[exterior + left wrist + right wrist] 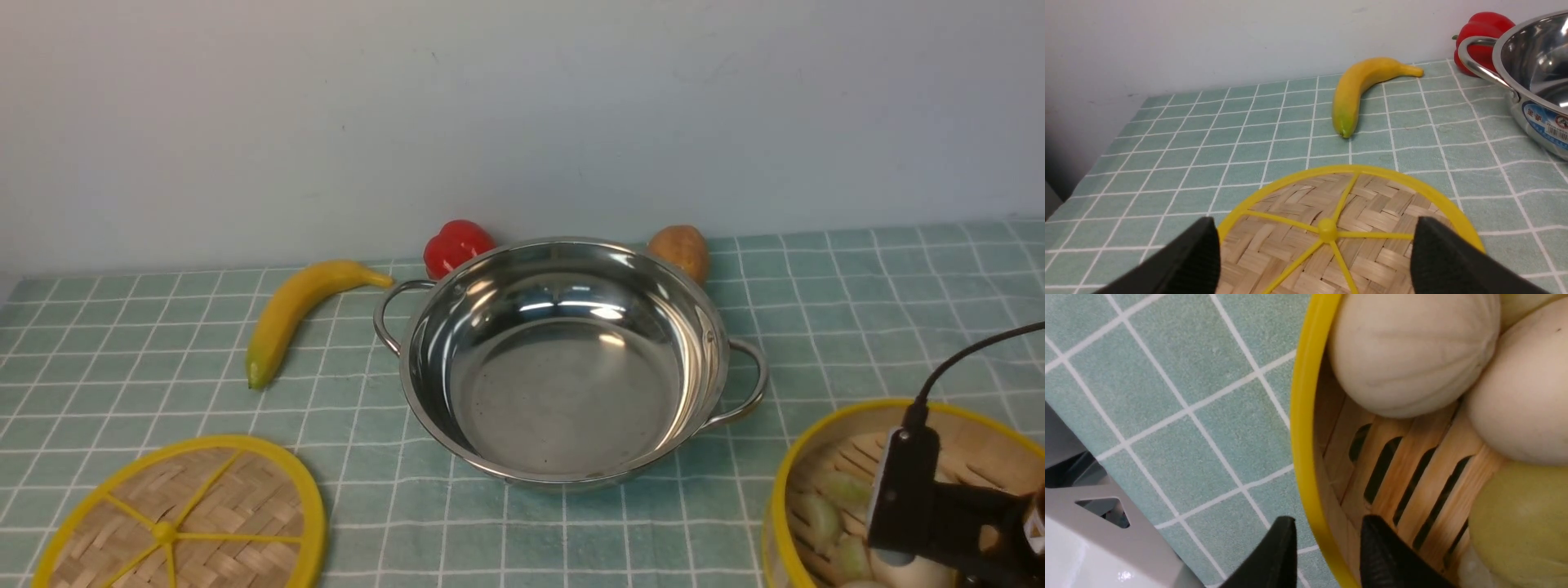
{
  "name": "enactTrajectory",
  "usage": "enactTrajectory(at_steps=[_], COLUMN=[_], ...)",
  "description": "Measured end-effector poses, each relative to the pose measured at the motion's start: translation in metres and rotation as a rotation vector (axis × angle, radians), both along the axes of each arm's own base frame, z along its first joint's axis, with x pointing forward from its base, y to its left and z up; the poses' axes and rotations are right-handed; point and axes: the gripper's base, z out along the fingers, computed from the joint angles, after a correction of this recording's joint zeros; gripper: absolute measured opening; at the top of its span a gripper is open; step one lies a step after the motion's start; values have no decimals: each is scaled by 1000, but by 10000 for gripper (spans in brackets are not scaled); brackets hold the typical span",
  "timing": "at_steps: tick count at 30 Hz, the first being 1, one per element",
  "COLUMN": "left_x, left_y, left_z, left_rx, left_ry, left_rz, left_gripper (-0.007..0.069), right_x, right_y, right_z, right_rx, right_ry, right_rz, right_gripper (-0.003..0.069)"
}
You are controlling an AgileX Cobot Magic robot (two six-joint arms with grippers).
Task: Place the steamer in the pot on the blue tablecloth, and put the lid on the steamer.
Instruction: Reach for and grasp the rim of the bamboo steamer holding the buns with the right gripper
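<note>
While the steamer [988,457] sits on the blue tablecloth [122,343] at the front right, near the pot [563,359] but not in it, the right end effector [1327,526] has one finger outside its wall and one inside. I cannot tell if the fingers squeeze the wall yet.

I think the job now is to grab and lift. The wall is thin, so the squeeze should be firm. The lift should go straight up and stay flat, or the round buns [1412,355] inside may roll. The basket looks a bit smaller than the pot, so it should go down in the middle.

The steamer is light wood with long slots in the floor and a smooth yellow band on top. The pot is shiny metal, round and shallow, with thin loop handles.

The flat woven lid [188,514] lies at the front left, with the left end effector [1312,245] spread wide short of it, holding nothing.

A banana [294,314], a red pepper [457,245] and a potato [680,249] lie farther back on the surface.
</note>
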Motion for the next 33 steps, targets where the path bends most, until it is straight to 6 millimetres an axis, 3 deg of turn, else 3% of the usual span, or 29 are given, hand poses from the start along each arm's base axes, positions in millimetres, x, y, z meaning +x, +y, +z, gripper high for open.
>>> enactTrajectory(at_steps=[19, 33], left_x=[0, 0], left_y=[0, 0], left_z=[0, 0], left_rx=[0, 0], left_ry=[0, 0], left_rz=[0, 0], left_gripper=[578, 578], right_x=[10, 10], right_y=[6, 8], right_z=[-21, -24], right_rx=[1, 11], right_ry=[45, 64], right_rz=[28, 16], right_gripper=[240, 240])
